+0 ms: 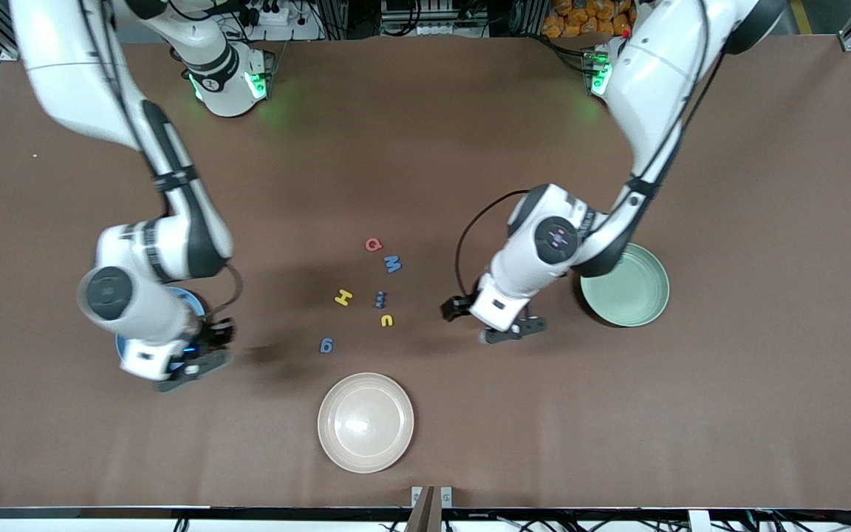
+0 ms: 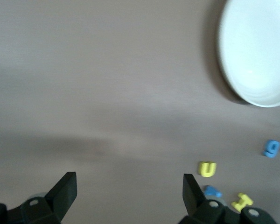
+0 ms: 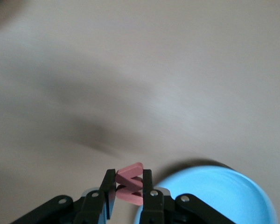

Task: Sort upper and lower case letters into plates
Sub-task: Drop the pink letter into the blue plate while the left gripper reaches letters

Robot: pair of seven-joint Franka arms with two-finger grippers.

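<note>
One red letter (image 3: 129,183) sits pinched in the right end effector (image 3: 129,189) just beside the blue plate (image 3: 214,196); released over the plate, it lands inside. Left end effector (image 2: 129,193) moves spread wide near the scattered letters.

Left gripper (image 2: 129,196) spread wide above bare brown table (image 2: 107,93). Near one fingertip: yellow u (image 2: 207,169), yellow H (image 2: 242,201), blue letter (image 2: 271,148), and cream plate (image 2: 233,70)

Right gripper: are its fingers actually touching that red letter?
Touching. The right wrist view shows the right gripper with both fingers pressed against the red letter, pinched between them beside the blue plate.
</note>
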